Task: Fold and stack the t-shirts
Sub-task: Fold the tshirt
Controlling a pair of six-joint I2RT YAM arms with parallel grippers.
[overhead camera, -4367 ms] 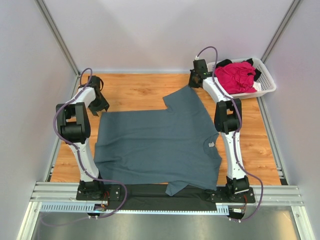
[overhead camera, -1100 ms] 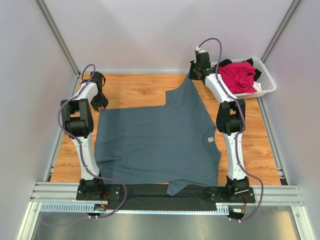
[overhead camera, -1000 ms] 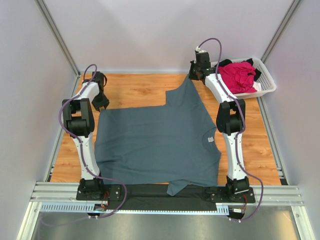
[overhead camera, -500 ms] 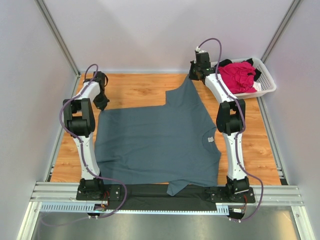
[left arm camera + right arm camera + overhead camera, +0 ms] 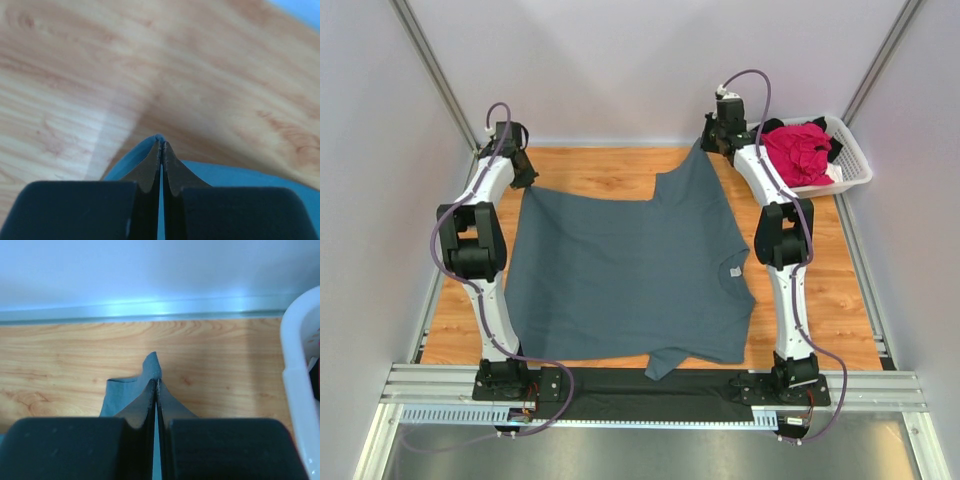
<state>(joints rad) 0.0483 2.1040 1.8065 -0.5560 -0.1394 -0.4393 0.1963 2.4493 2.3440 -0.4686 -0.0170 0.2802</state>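
Note:
A large slate blue-grey t-shirt (image 5: 630, 270) lies spread over the wooden table, its small neck label (image 5: 732, 271) at the right. My left gripper (image 5: 525, 180) is shut on the shirt's far-left corner (image 5: 159, 137), which it holds pinched and raised. At the far right my right gripper (image 5: 706, 145) is shut on the far sleeve tip (image 5: 152, 366), also lifted off the wood. The shirt's far edge hangs taut between the two. A magenta-pink t-shirt (image 5: 796, 152) and a black one (image 5: 817, 128) lie bunched in the basket.
The white slatted basket (image 5: 856, 165) stands at the back right corner; its rim (image 5: 296, 370) shows at the right of the right wrist view. Grey walls and a metal rail (image 5: 150, 310) close off the table's far side. A black strip (image 5: 650, 385) runs along the near edge.
My left gripper has shut on the shirt's far-left corner and pulled it up and away. The right gripper rose slightly with the sleeve. The shirt's near edge slid away from the arm bases.

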